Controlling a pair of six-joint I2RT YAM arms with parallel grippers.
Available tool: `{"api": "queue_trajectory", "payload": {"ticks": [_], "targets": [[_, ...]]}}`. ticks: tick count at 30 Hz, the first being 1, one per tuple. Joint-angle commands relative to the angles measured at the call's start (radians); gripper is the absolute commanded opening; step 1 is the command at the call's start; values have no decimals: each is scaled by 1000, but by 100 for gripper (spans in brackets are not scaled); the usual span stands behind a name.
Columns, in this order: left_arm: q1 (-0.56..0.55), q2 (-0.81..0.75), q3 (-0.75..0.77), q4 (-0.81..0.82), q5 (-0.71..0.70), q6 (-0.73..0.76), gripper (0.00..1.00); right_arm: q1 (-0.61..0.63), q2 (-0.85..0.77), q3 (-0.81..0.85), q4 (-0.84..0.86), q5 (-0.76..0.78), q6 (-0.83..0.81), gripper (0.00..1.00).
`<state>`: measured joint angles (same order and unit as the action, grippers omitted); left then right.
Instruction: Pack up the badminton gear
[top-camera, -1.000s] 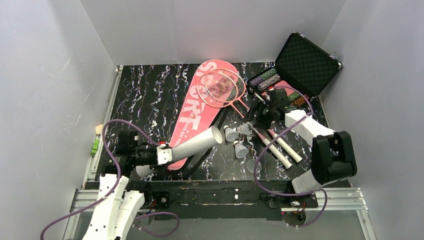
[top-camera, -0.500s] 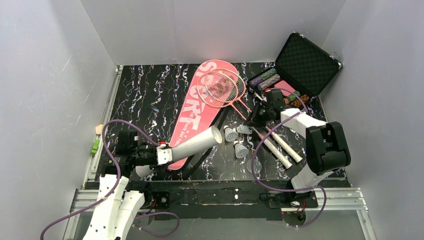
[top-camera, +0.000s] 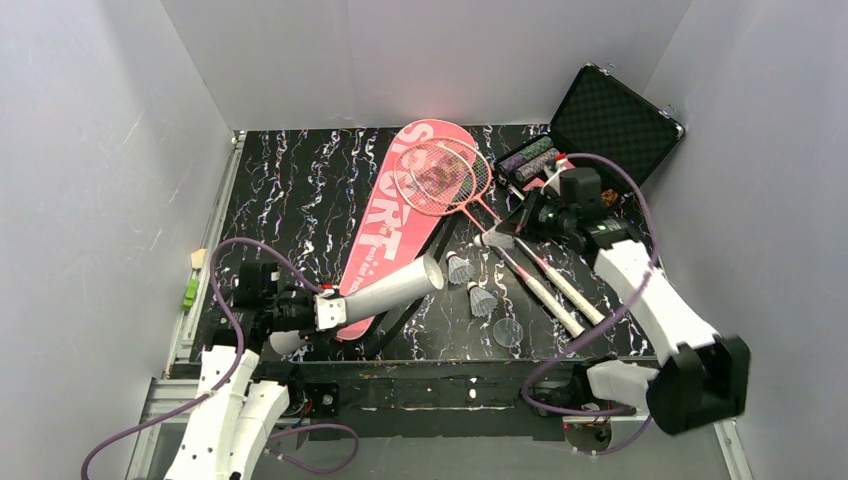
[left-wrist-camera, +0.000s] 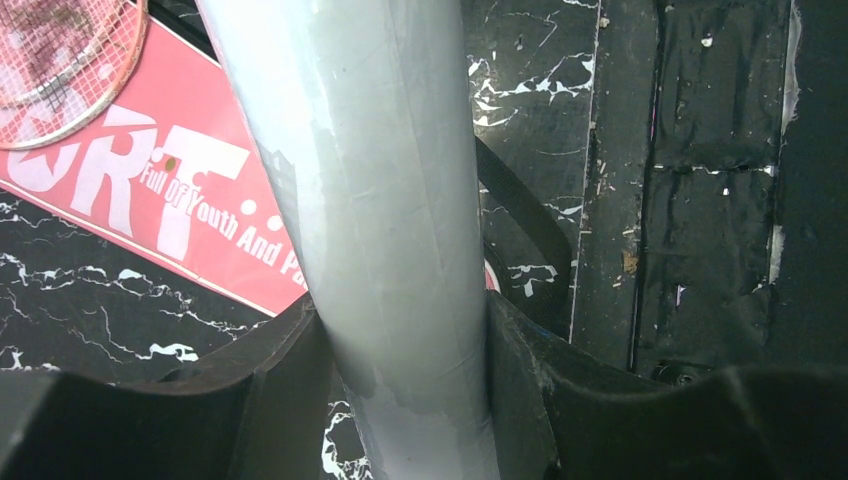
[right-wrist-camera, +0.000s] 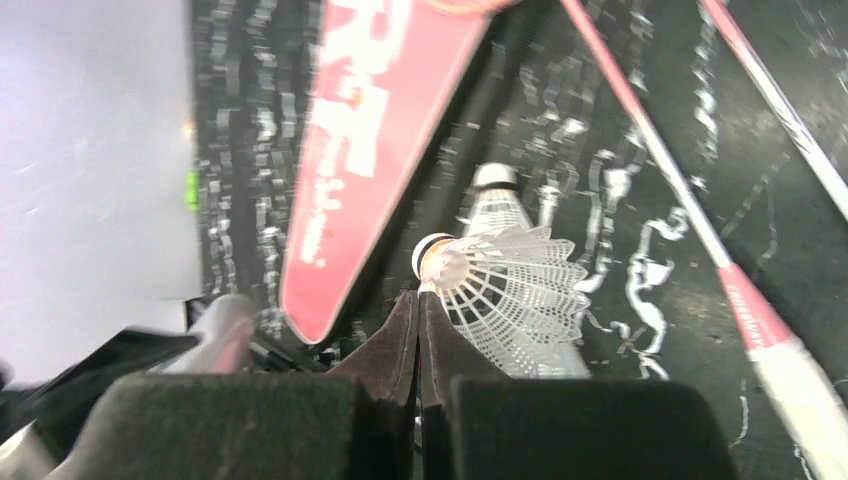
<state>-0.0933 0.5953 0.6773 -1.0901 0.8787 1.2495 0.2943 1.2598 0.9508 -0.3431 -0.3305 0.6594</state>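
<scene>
Right jaws pinch shut on the feathers near the cork of one shuttle (right-wrist-camera: 510, 285), holding it above the counter (top-camera: 300, 190) beside the racket shafts (top-camera: 530, 275). Left jaws clamp the tube (left-wrist-camera: 370, 200), its mouth facing that way. The thin grip looks slippy: move slowly, align cork with mouth, release inside.

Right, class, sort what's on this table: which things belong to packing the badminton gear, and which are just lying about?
Belongs: pink SPORT racket bag; two pink rackets; grey tube; gripped feather shuttlecock; two loose shuttlecocks.
Lying about: open black case; patterned chip rolls inside it; small green item at the left edge.
</scene>
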Motion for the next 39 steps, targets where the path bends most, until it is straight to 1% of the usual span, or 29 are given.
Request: {"api": "queue_trajectory", "payload": {"ticks": [1,5,10,17,28,30,33,38,39], "targets": [[4,17,-13,39,17,26,2,53,-173,112,-121,-5,-5,1],[4,34,-14,54,11,25,1,173,-252,176,-207,7,-4,1],[4,37,-18,63,0,24,1,333,-314,209,-261,71,14,1],[4,34,-21,66,3,23,1,451,-309,274,-266,108,37,1],[4,18,-17,59,17,16,1,540,-239,265,-134,137,80,1],[4,18,-18,60,20,16,1,564,-230,252,-100,155,95,1],[4,21,-19,62,23,16,1,601,-230,213,-7,175,121,1],[4,20,-18,63,23,16,1,644,-212,184,51,191,149,1],[4,18,-18,63,24,15,1,644,-208,178,54,185,157,6]]}}
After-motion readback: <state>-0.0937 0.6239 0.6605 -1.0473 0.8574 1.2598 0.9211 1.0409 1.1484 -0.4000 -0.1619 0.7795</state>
